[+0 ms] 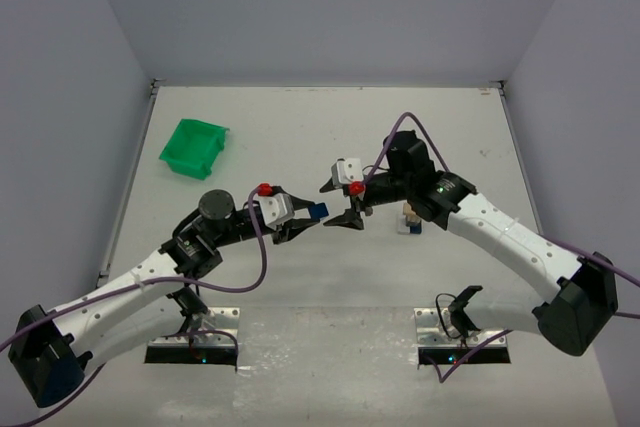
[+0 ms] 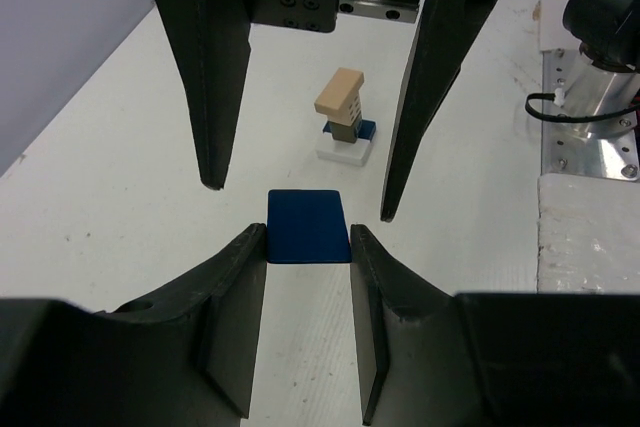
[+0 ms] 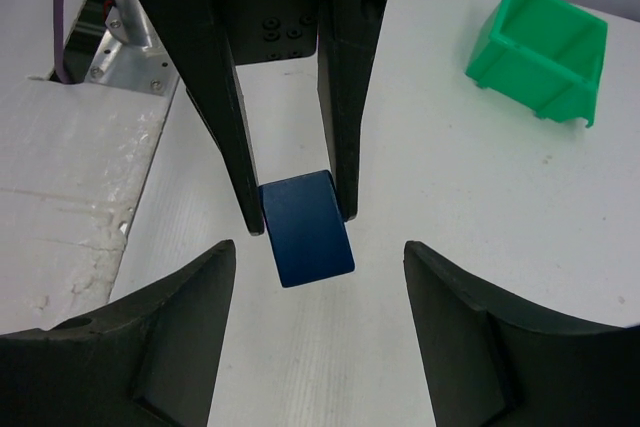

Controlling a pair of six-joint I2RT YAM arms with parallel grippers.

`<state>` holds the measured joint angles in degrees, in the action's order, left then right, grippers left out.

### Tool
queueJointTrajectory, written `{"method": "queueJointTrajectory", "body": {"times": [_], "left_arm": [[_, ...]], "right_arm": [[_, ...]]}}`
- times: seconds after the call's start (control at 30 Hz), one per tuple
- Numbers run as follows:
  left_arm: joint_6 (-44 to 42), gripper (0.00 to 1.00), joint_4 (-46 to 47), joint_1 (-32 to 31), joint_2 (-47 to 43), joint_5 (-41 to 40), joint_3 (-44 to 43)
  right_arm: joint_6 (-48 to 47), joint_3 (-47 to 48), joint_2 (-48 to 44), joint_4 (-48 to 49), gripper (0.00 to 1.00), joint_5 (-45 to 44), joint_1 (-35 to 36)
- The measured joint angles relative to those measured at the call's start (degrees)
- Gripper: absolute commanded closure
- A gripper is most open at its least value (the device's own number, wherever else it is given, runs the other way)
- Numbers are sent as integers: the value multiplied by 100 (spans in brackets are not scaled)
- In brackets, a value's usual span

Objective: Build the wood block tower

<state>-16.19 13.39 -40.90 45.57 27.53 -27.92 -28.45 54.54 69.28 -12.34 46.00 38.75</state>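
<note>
A blue block [image 2: 308, 217] hangs above the table, pinched at its near end between the tips of my left gripper [image 2: 308, 235], which is shut on it. My right gripper [image 3: 318, 249] faces it head-on and is open. Its fingers [image 3: 190, 297] stand wide on either side of the blue block's [image 3: 305, 227] free end without touching it. In the top view the two grippers [image 1: 310, 215] [image 1: 345, 204] meet nose to nose at mid-table. The wood block tower [image 2: 345, 117] stands beyond them: a white base, then blue and dark grey pieces, with a tan block tilted on top.
A green plastic bin [image 1: 193, 145] sits at the back left, also visible as the bin [image 3: 540, 42] in the right wrist view. The tower [image 1: 410, 222] stands close under the right arm's forearm. Metal base plates [image 1: 462, 332] lie at the near edge.
</note>
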Motion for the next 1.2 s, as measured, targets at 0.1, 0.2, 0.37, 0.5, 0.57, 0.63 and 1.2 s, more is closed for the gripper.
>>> {"method": "queueJointTrajectory", "body": {"times": [0.1,0.2,0.37,0.5,0.57,0.63,1.2], "left_arm": [[2,100,6,-1,-60,19,0],[4,100,12,2,-105,54,0],[16,100,15,2,-108,75,0],[17,100,15,2,-104,76,0],[17,100,15,2,-104,76,0],[19,100,19,2,-106,77,0],[260,0,42,2,-367,-420,9]], "right_arm": [[-54,56,163,-145,32,71,-1],[-123,68,289,-273,39,95,-1],[-157,68,328,-358,48,178,-1],[-149,66,328,-296,49,241,-1],[-135,66,326,-261,50,258,-1],[-124,57,326,-222,55,275,-1],[326,217,383,-244,100,3,-90]]}}
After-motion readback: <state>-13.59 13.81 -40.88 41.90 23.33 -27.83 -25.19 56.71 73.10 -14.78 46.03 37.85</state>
